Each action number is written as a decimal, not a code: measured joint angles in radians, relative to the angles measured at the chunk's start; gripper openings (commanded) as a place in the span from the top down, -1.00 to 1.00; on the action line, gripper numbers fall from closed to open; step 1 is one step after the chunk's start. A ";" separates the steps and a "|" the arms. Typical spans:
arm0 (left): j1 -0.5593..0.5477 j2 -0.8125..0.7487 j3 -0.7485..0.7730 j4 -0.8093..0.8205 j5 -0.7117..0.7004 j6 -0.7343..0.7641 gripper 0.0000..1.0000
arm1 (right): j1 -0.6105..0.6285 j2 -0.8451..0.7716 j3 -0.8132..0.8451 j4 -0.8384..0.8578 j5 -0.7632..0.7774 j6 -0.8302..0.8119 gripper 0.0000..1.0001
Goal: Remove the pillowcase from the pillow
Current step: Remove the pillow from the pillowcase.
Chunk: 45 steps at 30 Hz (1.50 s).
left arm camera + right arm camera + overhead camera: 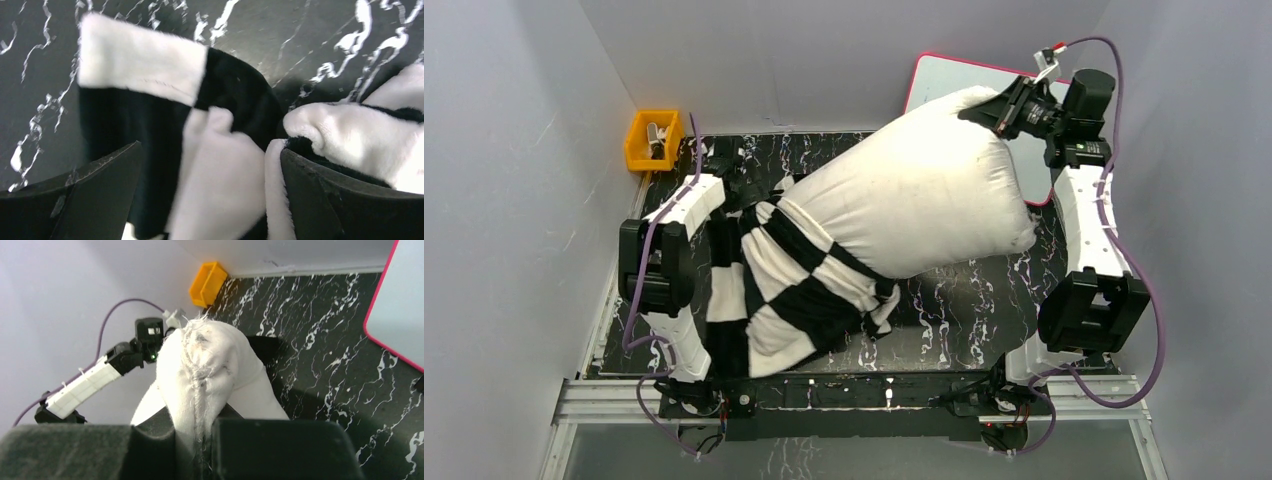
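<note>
The plain white pillow (914, 195) lies slanted across the black marbled table (964, 320), its upper right corner lifted. My right gripper (989, 112) is shut on that frayed corner seam (205, 360), with the fingers (280, 450) pinching it. The black-and-white checkered pillowcase (794, 290) still covers the pillow's lower left end and is bunched up there. My left gripper (742, 185) is at the far left edge of the pillowcase. In the left wrist view the gripper (210, 165) is open, its jaws wide apart with checkered fabric (150, 75) lying between and under them.
An orange bin (652, 140) stands at the back left corner and also shows in the right wrist view (207, 284). A pink-edged grey board (944, 75) lies at the back right under the pillow's raised end. Grey walls close in on three sides.
</note>
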 measured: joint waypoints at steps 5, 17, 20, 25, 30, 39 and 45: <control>-0.010 -0.018 -0.011 -0.045 -0.083 -0.034 -0.97 | -0.049 0.000 0.027 0.058 -0.016 0.064 1.00; -0.159 -0.556 -0.064 0.075 0.412 0.225 -0.97 | 0.247 -0.064 -0.048 0.035 0.454 -0.062 1.00; -0.266 -0.706 -0.117 0.099 0.613 0.268 -0.97 | 0.306 -0.076 -0.081 0.014 0.622 -0.058 1.00; -0.280 -0.813 -0.267 0.144 0.720 0.222 -0.97 | 0.402 -0.074 -0.090 -0.026 0.866 -0.059 1.00; -0.472 -0.776 -0.381 0.206 0.534 0.224 -0.97 | 0.481 -0.061 -0.083 -0.031 0.981 -0.059 1.00; -0.770 -0.733 -0.521 0.695 0.195 0.555 -0.97 | 0.515 -0.004 -0.045 -0.060 1.007 -0.064 1.00; -0.962 -0.536 -0.568 1.098 0.062 0.915 -0.97 | 0.516 -0.004 -0.031 -0.092 1.015 -0.067 1.00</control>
